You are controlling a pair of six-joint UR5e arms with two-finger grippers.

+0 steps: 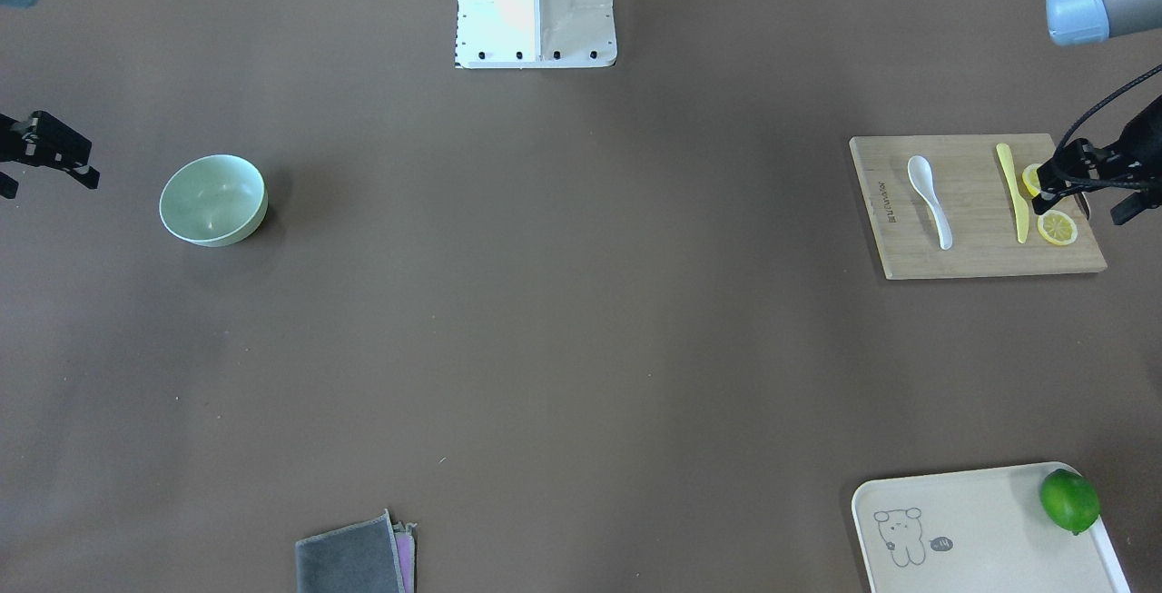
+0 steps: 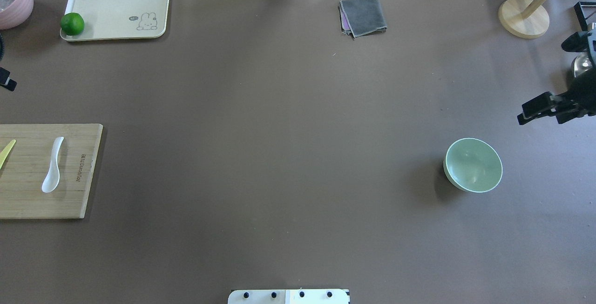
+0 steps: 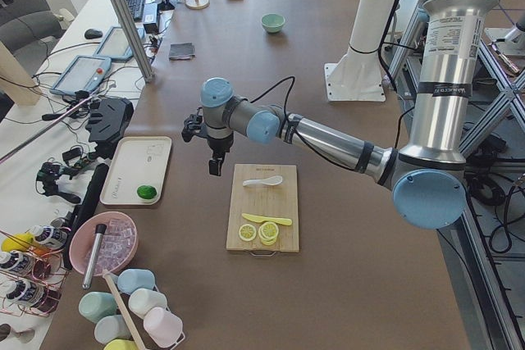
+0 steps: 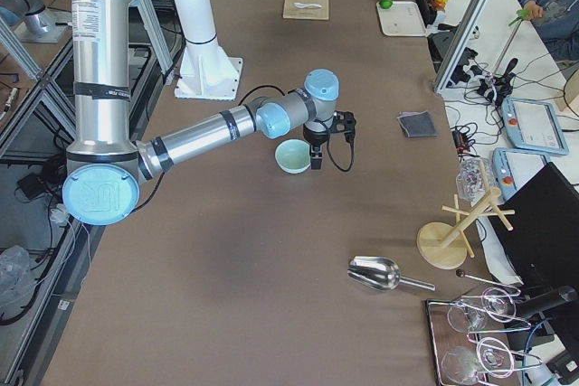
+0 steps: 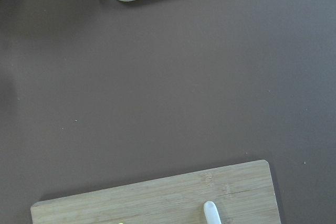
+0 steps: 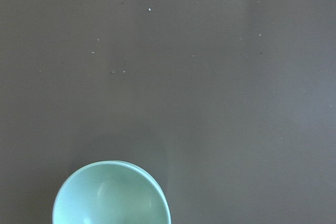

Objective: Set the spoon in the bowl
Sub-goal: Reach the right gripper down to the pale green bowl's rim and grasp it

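The white spoon (image 1: pixel 930 201) lies on a wooden cutting board (image 1: pixel 980 257) at the table's left end; it also shows in the overhead view (image 2: pixel 52 165), and its tip shows in the left wrist view (image 5: pixel 211 211). The mint-green bowl (image 1: pixel 213 200) stands upright and empty on the table's right side (image 2: pixel 473 165), at the bottom of the right wrist view (image 6: pixel 111 195). My left gripper (image 1: pixel 1085 207) hovers over bare table between the board and the tray, apart from the spoon, and looks open and empty. My right gripper (image 2: pixel 542 118) hovers beside the bowl, and looks open and empty.
A pale yellow knife (image 1: pixel 1012 189) and lemon slices (image 1: pixel 1058 228) lie on the board. A cream tray (image 2: pixel 116 10) holds a lime (image 2: pixel 72 23). A grey cloth (image 2: pixel 363 15), a wooden stand (image 2: pixel 524 17) and a pink bowl (image 2: pixel 14 1) sit along the far edge.
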